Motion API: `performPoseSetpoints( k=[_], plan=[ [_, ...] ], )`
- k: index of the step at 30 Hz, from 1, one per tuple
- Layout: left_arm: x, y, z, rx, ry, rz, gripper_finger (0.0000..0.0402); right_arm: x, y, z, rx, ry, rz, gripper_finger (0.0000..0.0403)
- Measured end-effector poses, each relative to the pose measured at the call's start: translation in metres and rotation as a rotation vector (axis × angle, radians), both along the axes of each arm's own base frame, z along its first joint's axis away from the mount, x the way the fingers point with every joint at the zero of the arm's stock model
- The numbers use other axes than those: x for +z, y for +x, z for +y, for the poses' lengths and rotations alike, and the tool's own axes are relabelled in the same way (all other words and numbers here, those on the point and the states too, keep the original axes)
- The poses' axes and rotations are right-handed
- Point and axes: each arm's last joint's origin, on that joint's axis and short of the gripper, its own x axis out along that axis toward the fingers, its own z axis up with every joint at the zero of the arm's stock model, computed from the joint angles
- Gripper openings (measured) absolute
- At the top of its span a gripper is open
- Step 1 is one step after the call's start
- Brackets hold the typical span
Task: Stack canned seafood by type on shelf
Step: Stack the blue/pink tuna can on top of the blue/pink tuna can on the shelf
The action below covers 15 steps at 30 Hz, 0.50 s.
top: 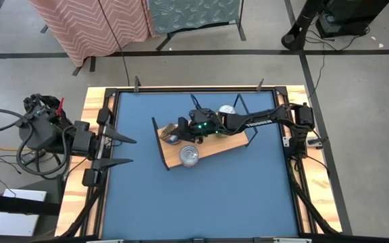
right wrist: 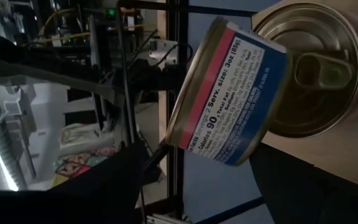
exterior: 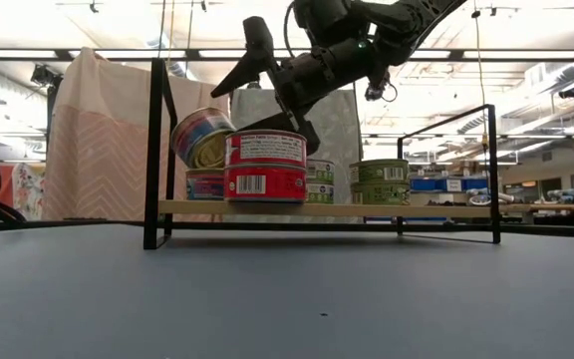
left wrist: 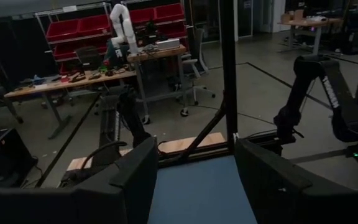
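Observation:
The shelf (top: 215, 145), a light-wood board with black wire end frames, stands slantwise mid-table. On it are two stacked red cans (exterior: 265, 165), green cans (exterior: 379, 179), and a blue can (exterior: 205, 184). A blue-and-red labelled can (right wrist: 229, 93) sits tilted, its lower rim on that blue can's lid (right wrist: 322, 62). My right gripper (exterior: 262, 105) hovers open above the shelf's left end, its fingers on either side of the tilted can and apart from it. My left gripper (top: 125, 150) waits open at the table's left edge.
A silver-lidded can (top: 190, 156) stands on the near part of the board and another (top: 227, 109) at its far edge. The blue table (top: 201, 202) has a wooden rim. The shelf's wire frame (exterior: 157, 150) rises right beside the tilted can.

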Motion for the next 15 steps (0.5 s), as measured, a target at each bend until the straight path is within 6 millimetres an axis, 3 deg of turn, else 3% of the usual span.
performPoseSetpoints(
  k=[15],
  plan=[
    [0.0,0.0,-0.001,-0.045,-0.003,0.003,0.0218,0.0,-0.008,-0.011,0.046,-0.031,0.059,0.0295]
  ],
)
